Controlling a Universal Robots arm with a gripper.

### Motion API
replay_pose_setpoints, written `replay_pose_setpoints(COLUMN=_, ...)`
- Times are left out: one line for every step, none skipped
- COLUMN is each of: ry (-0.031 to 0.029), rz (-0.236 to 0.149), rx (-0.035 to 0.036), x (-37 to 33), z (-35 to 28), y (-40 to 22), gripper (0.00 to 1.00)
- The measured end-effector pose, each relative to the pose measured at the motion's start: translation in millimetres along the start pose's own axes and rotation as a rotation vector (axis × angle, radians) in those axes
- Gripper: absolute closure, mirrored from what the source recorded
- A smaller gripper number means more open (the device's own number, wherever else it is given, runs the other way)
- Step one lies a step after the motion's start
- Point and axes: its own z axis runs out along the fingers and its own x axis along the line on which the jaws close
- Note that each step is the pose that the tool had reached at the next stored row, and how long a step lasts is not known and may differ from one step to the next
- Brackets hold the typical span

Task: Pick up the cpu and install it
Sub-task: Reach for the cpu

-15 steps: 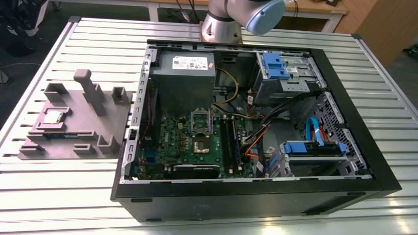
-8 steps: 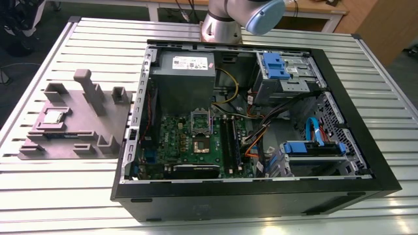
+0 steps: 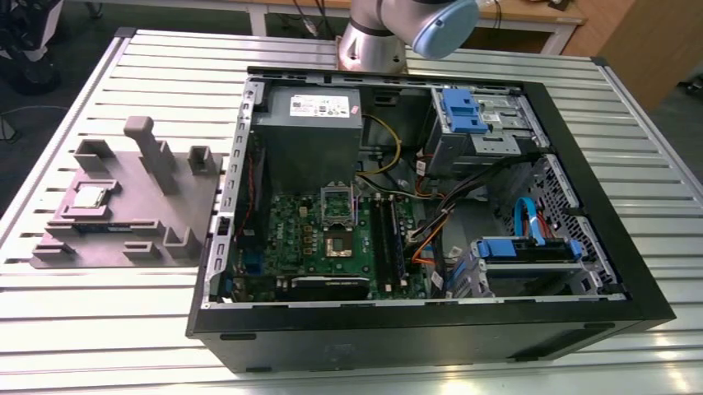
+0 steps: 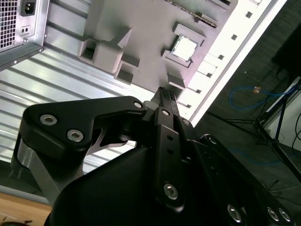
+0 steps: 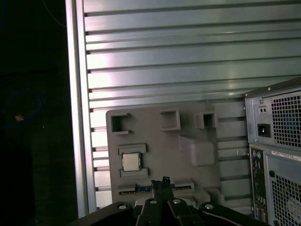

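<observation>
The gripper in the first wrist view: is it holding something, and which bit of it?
Nothing is held. The gripper has its fingers shut together with nothing between them. The cpu lies apart from it, in its slot on the grey tray.

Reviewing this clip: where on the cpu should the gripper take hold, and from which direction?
Probably from straight above, pinching the cpu by its thin rim on the two opposite edges left free. It lies flat, silver top up, in the grey fixture. Raised blocks sit against its other two edges, so a sideways approach looks blocked.
</observation>
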Motion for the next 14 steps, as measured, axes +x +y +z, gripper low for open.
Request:
replay_pose_setpoints(ry=0.0001, rz=0.0, rx=0.0001, x=1.4, z=-0.1, y=-0.1, gripper=0.9)
replay_pose_setpoints(ry=0.0001, rz=0.0, rx=0.0001, x=3.1, z=-0.1, y=-0.3, gripper=0.9)
replay_pose_setpoints(ry=0.0001, rz=0.0, rx=0.0001, x=4.9, z=-0.2, y=-0.4, gripper=0.9)
replay_pose_setpoints(ry=0.0, rz=0.0, rx=0.0, x=6.8, z=-0.1, y=-0.6, gripper=0.9)
replay_pose_setpoints(ry=0.0, rz=0.0, rx=0.0, x=9.3, z=-0.1, y=-0.8, gripper=0.9)
replay_pose_setpoints(ry=0.0, rz=0.0, rx=0.0, x=11.7, z=-0.2, y=-1.1, gripper=0.9)
replay_pose_setpoints(ry=0.0, rz=0.0, rx=0.0, x=14.1, z=-0.2, y=-1.3, gripper=0.9)
replay_pose_setpoints(ry=0.0001, rz=0.0, rx=0.0001, x=16.5, z=-0.2, y=-1.5, gripper=0.9)
replay_pose_setpoints(ry=0.0, rz=0.0, rx=0.0, x=19.0, z=-0.1, y=-1.7, gripper=0.9)
replay_pose_setpoints(ry=0.0001, rz=0.0, rx=0.0001, x=21.8, z=-0.1, y=-2.0, gripper=0.9)
replay_pose_setpoints(ry=0.0001, rz=0.0, rx=0.0, x=24.6, z=0.0, y=-2.2, gripper=0.9)
replay_pose_setpoints(ry=0.0001, rz=0.0, rx=0.0, x=27.1, z=0.1, y=-2.4, gripper=0.9)
replay_pose_setpoints(ry=0.0, rz=0.0, rx=0.0001, x=29.4, z=0.3, y=-2.7, gripper=0.9)
replay_pose_setpoints(ry=0.0, rz=0.0, rx=0.0, x=31.7, z=0.4, y=-2.9, gripper=0.9)
